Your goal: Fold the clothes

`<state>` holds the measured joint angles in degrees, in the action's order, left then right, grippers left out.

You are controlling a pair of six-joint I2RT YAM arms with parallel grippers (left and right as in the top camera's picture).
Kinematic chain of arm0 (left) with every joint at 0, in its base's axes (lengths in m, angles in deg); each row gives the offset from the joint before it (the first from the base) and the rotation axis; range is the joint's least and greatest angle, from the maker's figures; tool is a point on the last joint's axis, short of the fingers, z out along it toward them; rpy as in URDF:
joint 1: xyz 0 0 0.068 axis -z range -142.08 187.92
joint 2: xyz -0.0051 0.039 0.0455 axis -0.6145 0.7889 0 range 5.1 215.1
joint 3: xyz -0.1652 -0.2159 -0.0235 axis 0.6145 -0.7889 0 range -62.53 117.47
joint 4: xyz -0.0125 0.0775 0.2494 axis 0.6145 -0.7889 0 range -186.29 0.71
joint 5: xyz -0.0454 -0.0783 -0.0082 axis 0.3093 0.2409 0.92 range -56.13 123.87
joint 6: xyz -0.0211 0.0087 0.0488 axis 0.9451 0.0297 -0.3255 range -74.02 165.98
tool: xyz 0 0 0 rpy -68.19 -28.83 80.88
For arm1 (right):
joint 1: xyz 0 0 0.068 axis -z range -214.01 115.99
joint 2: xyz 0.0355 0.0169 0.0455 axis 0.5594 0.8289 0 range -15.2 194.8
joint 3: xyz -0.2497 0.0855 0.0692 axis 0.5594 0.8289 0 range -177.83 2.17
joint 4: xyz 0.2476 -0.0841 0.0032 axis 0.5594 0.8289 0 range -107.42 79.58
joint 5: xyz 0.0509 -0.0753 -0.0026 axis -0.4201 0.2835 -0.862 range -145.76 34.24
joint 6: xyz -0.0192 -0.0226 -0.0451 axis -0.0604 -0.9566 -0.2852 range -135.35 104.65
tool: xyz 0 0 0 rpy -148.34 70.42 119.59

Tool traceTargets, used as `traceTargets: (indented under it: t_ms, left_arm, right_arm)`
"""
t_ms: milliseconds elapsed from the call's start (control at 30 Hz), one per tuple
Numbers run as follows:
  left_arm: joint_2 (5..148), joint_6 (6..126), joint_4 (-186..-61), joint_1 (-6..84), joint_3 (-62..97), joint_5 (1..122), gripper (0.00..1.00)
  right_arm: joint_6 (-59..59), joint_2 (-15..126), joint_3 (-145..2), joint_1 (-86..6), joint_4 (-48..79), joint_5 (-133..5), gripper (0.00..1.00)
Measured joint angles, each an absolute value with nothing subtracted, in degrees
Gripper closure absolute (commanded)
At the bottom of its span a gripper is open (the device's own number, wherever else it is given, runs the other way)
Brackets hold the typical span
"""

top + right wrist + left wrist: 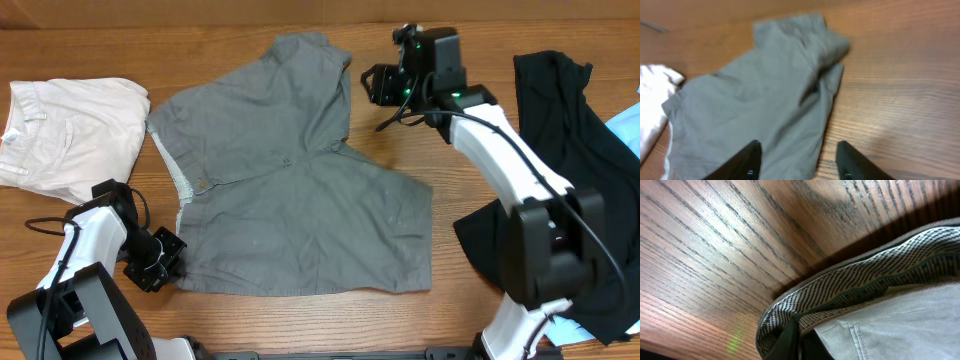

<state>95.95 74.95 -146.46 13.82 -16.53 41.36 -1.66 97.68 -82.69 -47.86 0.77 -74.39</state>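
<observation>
Grey shorts [300, 190] lay spread and unfolded on the wooden table [250, 25]; the first fold was judged to be in preparation. At their near waistband corner the left gripper [158, 262] met the checked lining [850, 285], its grasp indiscernible. Beyond, the right gripper [799, 150] hovered at the far leg, fingers parted and empty, needing next to close on its hem.

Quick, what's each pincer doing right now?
Left pincer: closed on the shorts.
Right pincer: open, holding nothing.
</observation>
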Motion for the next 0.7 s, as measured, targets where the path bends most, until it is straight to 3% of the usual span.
traceTargets:
  t_ms: [367,433,500,533,700]
  left_arm:
    - [95.9,74.9,-146.5,13.8,-16.5,41.3,0.93]
    - [95.9,74.9,-146.4,13.8,-16.5,41.3,0.93]
    - [95.9,74.9,-146.4,13.8,-16.5,41.3,0.93]
    - [95.9,74.9,-146.3,13.8,-16.5,41.3,0.93]
    - [95.8,74.9,-146.3,13.8,-16.5,41.3,0.93]
  right_arm:
    - [-1.7,114.1,-82.0,-49.1,-15.9,-79.3,0.44]
    - [-1.7,115.1,-82.0,-49.8,-17.8,-79.5,0.56]
    - [-1.6,115.7,-82.0,-50.7,-19.2,-79.6,0.86]
    - [-1.7,115.9,-82.0,-51.1,-19.4,-79.5,0.96]
    - [-0.8,115.9,-82.1,-52.1,-17.8,-79.1,0.96]
